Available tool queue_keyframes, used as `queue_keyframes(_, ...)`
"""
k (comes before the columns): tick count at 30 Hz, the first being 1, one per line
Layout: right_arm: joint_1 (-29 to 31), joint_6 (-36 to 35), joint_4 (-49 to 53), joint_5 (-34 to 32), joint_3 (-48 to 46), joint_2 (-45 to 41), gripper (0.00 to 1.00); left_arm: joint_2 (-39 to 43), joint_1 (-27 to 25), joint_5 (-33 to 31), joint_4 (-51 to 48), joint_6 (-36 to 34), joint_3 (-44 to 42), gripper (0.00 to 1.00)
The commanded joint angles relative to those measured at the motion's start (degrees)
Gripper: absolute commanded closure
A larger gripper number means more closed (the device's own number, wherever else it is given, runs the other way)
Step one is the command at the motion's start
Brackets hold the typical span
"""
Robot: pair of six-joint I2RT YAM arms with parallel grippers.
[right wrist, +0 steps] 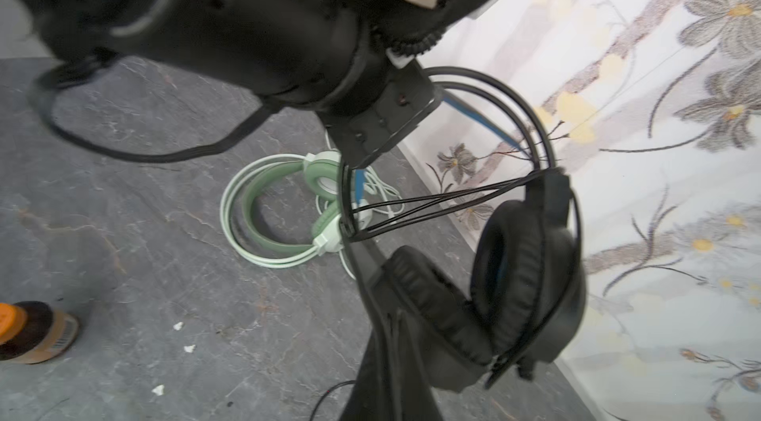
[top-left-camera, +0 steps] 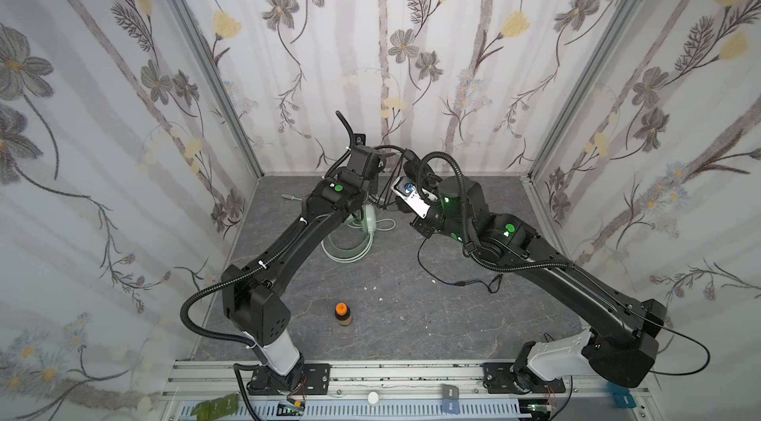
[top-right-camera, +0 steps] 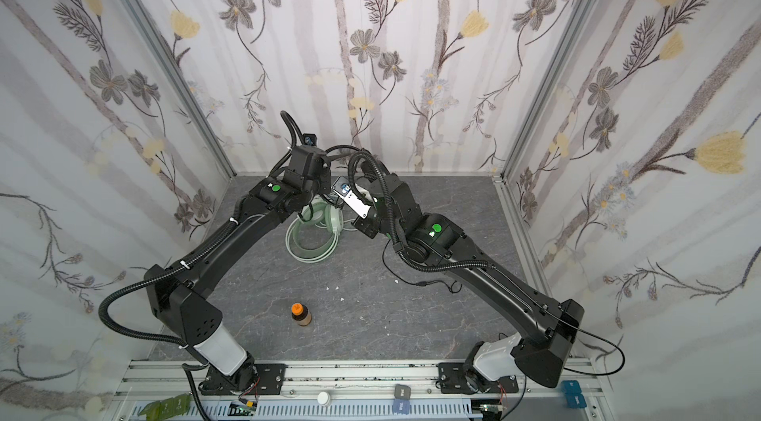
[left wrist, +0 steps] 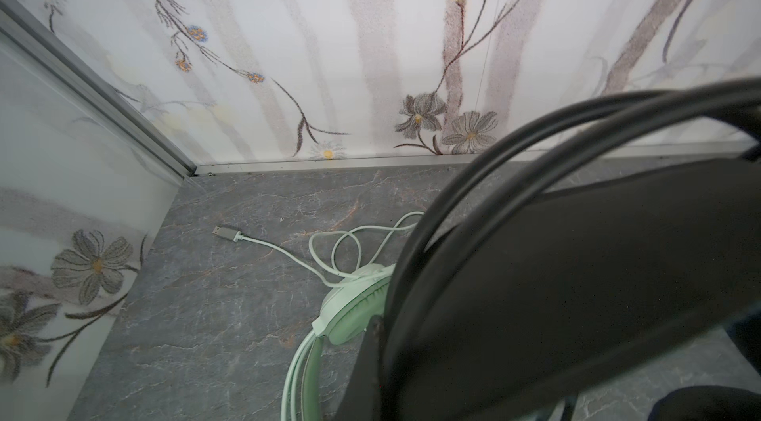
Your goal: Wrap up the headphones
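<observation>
Overhead, in both top views: left gripper (top-left-camera: 387,157) and right gripper (top-left-camera: 405,161) raised tip to tip near the back wall, above the far middle of the table (top-left-camera: 412,328). Black headset (top-left-camera: 391,146) aloft between them, its thin headband arc, a few cable strands and parts of its dark ear cups showing; jaws hidden at this angle. Mint-green headset (top-left-camera: 369,222) down on the table beneath the left forearm, on its side, headband ring toward the front. Slack black cable (top-left-camera: 461,284) on the table under the right arm. Orange-capped bottle (top-left-camera: 343,314) upright near the front, well apart from both headsets. Left wrist view: headband wires (left wrist: 514,159) close across the lens against a dark finger, left gripper clamped tight on them. Beyond, the mint-green headset's cup on the table, white cable (left wrist: 288,258) in loose loops beside it, plug (left wrist: 225,232) flat on the table farther out. Right wrist view: left gripper pinched on the top of the headband, blue inner band (right wrist: 473,118) just beside; several cable turns (right wrist: 453,196) stretched between the two sides above the ear cups (right wrist: 523,274). Right gripper clenched low on the black headset by the nearer cup; cannot tell whether on cup or cable
</observation>
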State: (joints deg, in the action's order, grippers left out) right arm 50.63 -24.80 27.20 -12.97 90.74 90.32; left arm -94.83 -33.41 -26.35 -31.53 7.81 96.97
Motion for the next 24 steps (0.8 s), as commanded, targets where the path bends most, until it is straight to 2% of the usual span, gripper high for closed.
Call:
queue_keyframes(1, -0.68, -5.54, 1.93, -4.41, 3.59, 2.66, 1.0, 2.82, -0.42, -0.48, 2.13, -7.02, -2.54, 1.0)
queue_keyframes(9, -1.92, -8.23, 2.95, -4.42, 8.58, 4.89, 0.97, 9.4, -0.77, 8.58, -2.81, -8.84, -7.08, 1.0)
queue_keyframes(17, -1.76, -9.81, 2.87, -7.13, 8.0, 4.48, 0.9, 13.8, -0.97, 9.62, -7.71, -11.69, -7.96, 1.0)
queue_keyframes(24, -2.01, -11.85, 1.6, -8.14, 3.88, 2.51, 0.88, 16.14, -0.47, 18.14, -9.94, -12.4, -6.89, 1.0)
